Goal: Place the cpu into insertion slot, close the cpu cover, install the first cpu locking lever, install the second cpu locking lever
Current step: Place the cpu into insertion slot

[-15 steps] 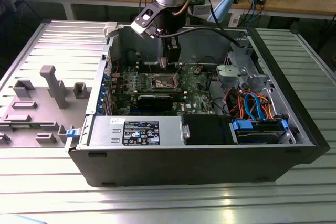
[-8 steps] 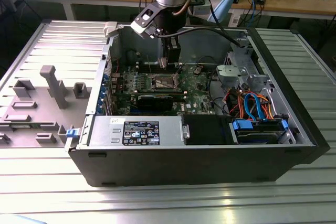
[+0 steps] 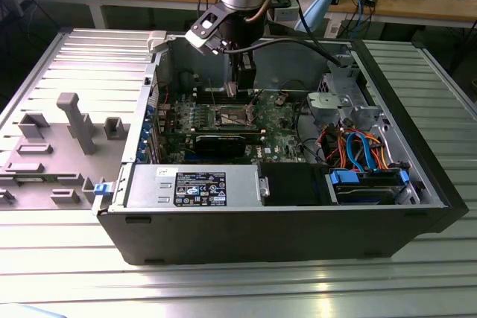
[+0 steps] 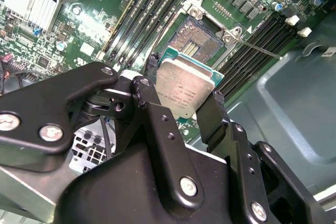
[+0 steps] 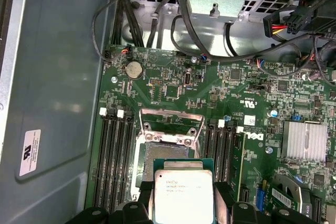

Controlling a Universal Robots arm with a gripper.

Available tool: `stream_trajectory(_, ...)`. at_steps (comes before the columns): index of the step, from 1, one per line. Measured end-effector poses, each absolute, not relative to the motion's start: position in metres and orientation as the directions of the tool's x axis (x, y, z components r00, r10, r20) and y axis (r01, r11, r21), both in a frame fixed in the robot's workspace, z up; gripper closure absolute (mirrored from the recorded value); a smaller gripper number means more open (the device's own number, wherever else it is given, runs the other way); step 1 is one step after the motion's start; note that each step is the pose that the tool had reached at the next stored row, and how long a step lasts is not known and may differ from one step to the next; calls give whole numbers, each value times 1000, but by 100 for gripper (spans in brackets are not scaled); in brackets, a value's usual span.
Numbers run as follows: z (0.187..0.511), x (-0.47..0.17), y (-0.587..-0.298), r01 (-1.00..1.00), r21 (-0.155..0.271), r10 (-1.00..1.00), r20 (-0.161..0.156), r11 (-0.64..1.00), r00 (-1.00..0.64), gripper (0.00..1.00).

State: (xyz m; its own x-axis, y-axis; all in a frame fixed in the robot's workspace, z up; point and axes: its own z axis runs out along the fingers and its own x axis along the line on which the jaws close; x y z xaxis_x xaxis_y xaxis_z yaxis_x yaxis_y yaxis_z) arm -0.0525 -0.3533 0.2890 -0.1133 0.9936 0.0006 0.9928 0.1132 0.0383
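My gripper (image 4: 185, 81) is shut on the cpu (image 4: 182, 88), a flat square chip with a silver-grey top, one black finger (image 4: 213, 115) on each of two opposite edges. The chip hangs just above the green board, beside and partly over the insertion slot (image 4: 199, 36), whose brownish contact field lies uncovered. In the first wrist view the cpu (image 5: 182, 195) is held over one end of the insertion slot (image 5: 164, 155), and the silver cpu cover (image 5: 172, 125) stands raised at the slot's far end. In the exterior view my gripper (image 3: 235, 88) reaches down into the open computer case (image 3: 283, 229).
Black memory slots (image 5: 113, 156) flank the socket on both sides. A thin metal lever (image 4: 257, 49) sticks out past the socket. A finned heat sink (image 5: 303, 140), cables (image 5: 157, 19) and a metal drive cage (image 3: 335, 102) crowd the case. A grey fixture (image 3: 74, 121) stands on the exterior view's left.
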Motion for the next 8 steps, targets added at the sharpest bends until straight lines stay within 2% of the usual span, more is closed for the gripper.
stream_trajectory(8,289,-53,-353,994,38,994,-2,106,-106,45)
